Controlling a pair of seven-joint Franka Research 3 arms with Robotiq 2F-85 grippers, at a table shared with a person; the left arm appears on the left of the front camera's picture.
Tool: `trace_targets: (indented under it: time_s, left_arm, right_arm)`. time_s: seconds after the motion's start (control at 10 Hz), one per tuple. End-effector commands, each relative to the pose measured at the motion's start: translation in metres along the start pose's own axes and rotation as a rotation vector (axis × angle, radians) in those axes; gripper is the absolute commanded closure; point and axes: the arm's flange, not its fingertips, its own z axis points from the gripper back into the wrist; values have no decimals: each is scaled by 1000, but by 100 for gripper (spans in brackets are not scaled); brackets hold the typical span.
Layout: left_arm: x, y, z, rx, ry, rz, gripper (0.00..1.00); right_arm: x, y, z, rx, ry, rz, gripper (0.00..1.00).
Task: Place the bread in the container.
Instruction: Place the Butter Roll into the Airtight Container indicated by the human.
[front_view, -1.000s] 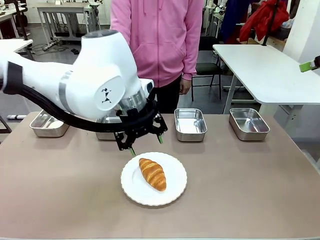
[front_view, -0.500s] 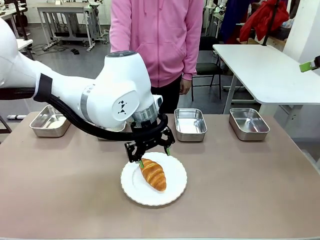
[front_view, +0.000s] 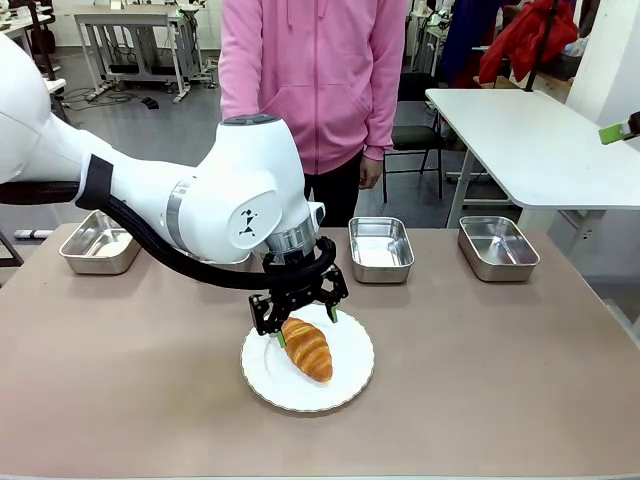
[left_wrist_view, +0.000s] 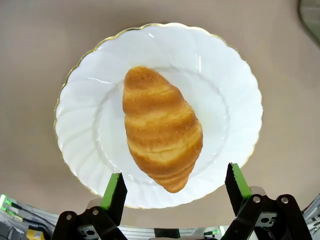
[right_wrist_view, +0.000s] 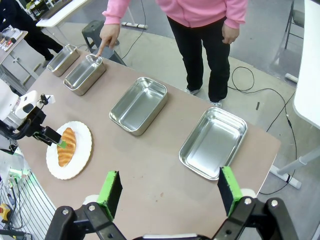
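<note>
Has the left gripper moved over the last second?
Yes. The left gripper, open, has come toward the camera and down from the row of pans, and now straddles the far end of the bread on the plate.

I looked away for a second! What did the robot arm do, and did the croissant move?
The left gripper came forward from near the pans and dropped down over the croissant, jaws open on either side of its far end, not gripping yet. The croissant stayed on the white plate, and the steel pans didn't move.

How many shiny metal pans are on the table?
4, in a row on the person's side: first pan, second pan under the person's pointing finger, third pan, fourth pan.
</note>
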Motion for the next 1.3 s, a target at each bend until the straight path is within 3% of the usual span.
trace_targets:
  time_s: [0.0,0.5,1.1,1.2]
  left_arm:
    - [1,-5,-12,23,2,28,0]
    - [4,-3,-31,20,-51,2,0]
    - [14,-6,-53,60,-33,-26,0]
    - [13,-8,-53,61,-34,-18,20]
  right_arm:
    - [1,-1,0,18,-26,5,0]
    - [1,-1,0,18,-26,5,0]
    - [1,-1,0,18,-26,5,0]
    - [1,-1,0,18,-26,5,0]
